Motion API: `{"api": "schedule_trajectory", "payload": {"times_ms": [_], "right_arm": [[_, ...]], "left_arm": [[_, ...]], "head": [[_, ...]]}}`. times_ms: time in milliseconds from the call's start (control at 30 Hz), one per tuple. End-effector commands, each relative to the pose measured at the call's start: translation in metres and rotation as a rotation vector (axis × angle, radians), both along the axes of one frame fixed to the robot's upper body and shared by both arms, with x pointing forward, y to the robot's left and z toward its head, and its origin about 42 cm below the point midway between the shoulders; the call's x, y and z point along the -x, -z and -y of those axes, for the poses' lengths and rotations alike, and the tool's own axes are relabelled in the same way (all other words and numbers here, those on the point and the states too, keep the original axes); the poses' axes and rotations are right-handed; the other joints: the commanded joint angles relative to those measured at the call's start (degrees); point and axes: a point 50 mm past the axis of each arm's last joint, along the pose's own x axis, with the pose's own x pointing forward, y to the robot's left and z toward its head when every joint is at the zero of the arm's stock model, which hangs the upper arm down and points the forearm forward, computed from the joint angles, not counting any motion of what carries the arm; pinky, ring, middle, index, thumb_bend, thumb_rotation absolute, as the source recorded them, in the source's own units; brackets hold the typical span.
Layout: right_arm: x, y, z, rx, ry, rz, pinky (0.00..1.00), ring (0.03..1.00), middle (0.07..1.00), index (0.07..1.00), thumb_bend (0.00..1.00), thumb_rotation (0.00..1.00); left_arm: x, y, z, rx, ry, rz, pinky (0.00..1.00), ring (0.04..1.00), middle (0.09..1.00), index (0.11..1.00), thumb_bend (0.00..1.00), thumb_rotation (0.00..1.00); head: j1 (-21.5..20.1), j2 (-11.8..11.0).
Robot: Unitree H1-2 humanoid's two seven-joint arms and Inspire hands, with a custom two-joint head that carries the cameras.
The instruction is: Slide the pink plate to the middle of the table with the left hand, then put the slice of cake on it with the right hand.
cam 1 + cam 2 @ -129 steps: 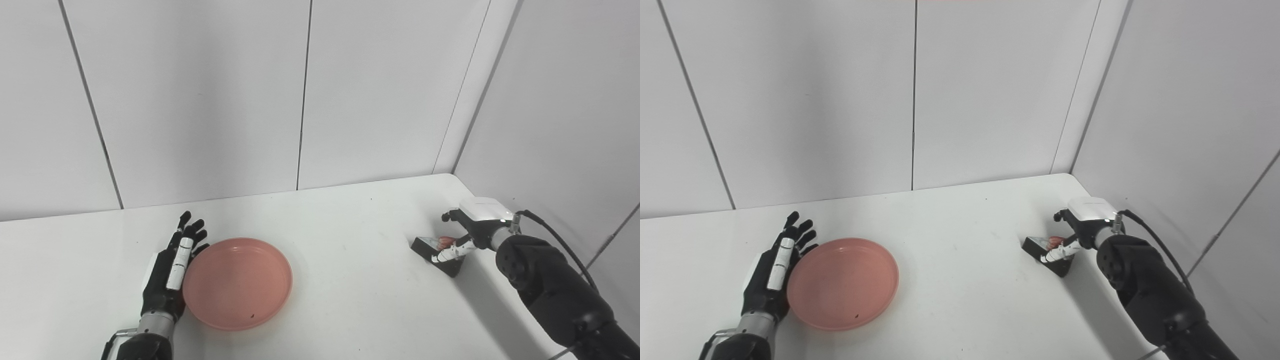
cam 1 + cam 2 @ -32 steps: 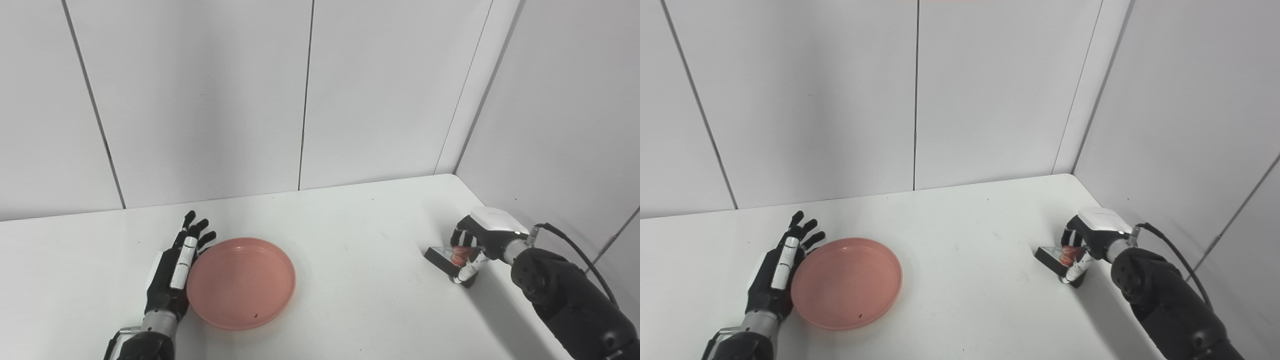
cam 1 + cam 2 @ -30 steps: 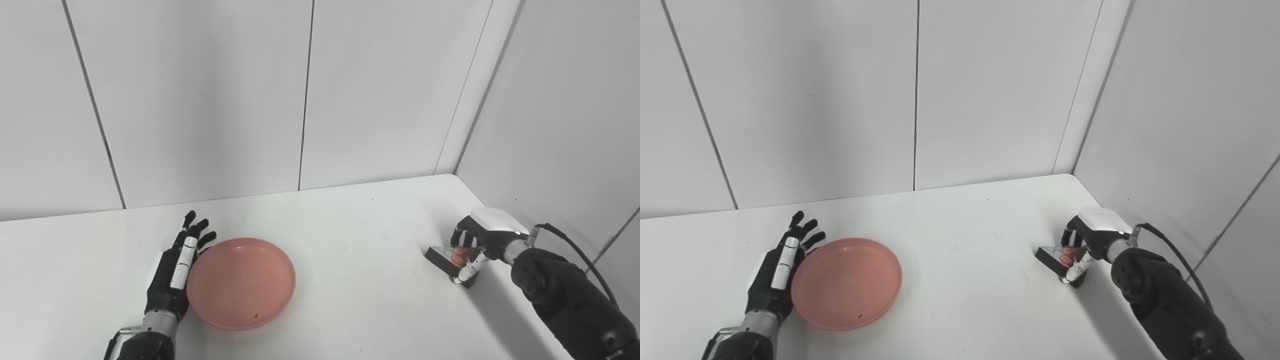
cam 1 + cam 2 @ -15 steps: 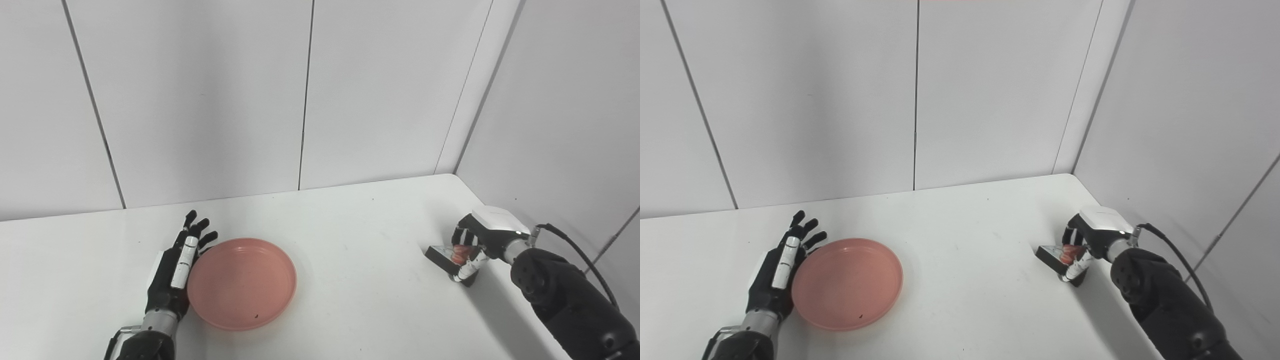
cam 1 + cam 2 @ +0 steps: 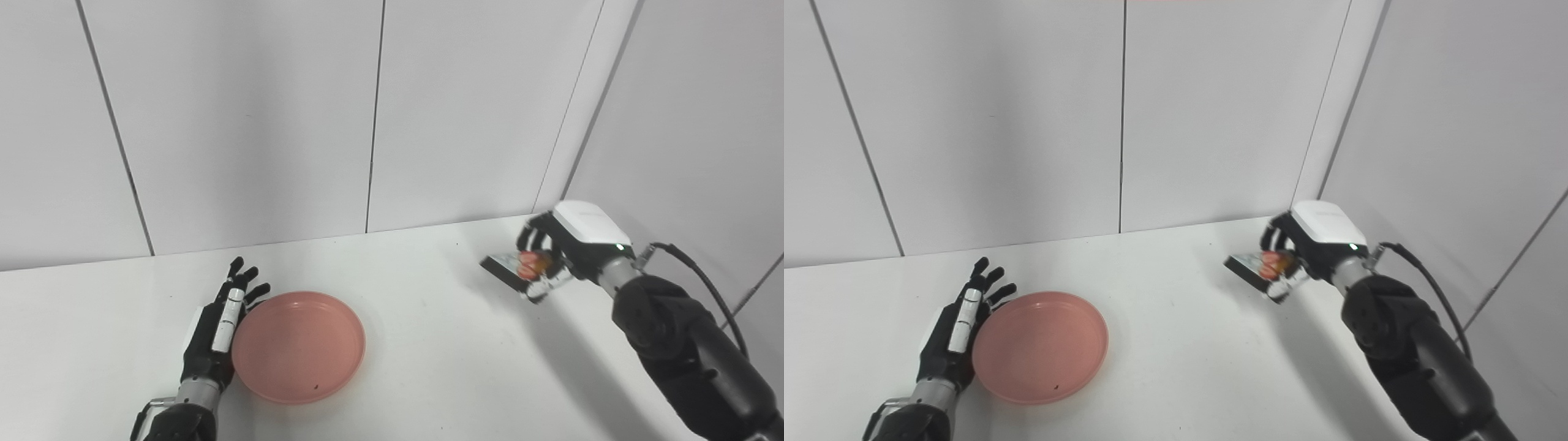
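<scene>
The round pink plate (image 5: pixel 299 346) lies flat on the white table (image 5: pixel 429 361), left of the middle. My left hand (image 5: pixel 218 331) is open, its fingers spread, with its edge against the plate's left rim. My right hand (image 5: pixel 566 248) is shut on the slice of cake (image 5: pixel 517 268), a dark wedge with a red topping, and holds it in the air above the right part of the table. The plate also shows in the right eye view (image 5: pixel 1040 346), as does the cake (image 5: pixel 1258 268).
White wall panels (image 5: pixel 367 116) close the table at the back and on the right, meeting at the back right corner. A black cable (image 5: pixel 692 269) runs from my right wrist. A small dark speck (image 5: pixel 314 386) lies on the plate's near side.
My right hand has lifted the slice of cake off the table and carried it up and to the left. My left hand and the plate have crept slightly right.
</scene>
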Motion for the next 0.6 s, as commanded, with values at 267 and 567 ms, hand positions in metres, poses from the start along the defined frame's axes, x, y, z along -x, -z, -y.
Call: {"api": "schedule_trajectory", "payload": {"times_ms": [267,567], "right_arm": [[-0.011,-0.036,-0.044,0.002,-0.088,0.079,0.21,0.287,0.476,0.488,0.53,0.00],[-0.038,-0.020,-0.068,-0.053,-0.221,0.075,0.25,0.328,0.478,0.489,0.53,0.00]], "left_arm": [[0.015,0.034,0.016,-0.012,0.013,-0.121,0.75,0.836,0.943,0.967,0.72,0.90],[0.014,0.040,0.034,-0.008,0.017,-0.123,0.76,0.821,0.927,0.958,0.67,0.90]], "head": [[4.89,0.63],[10.71,0.31]]}}
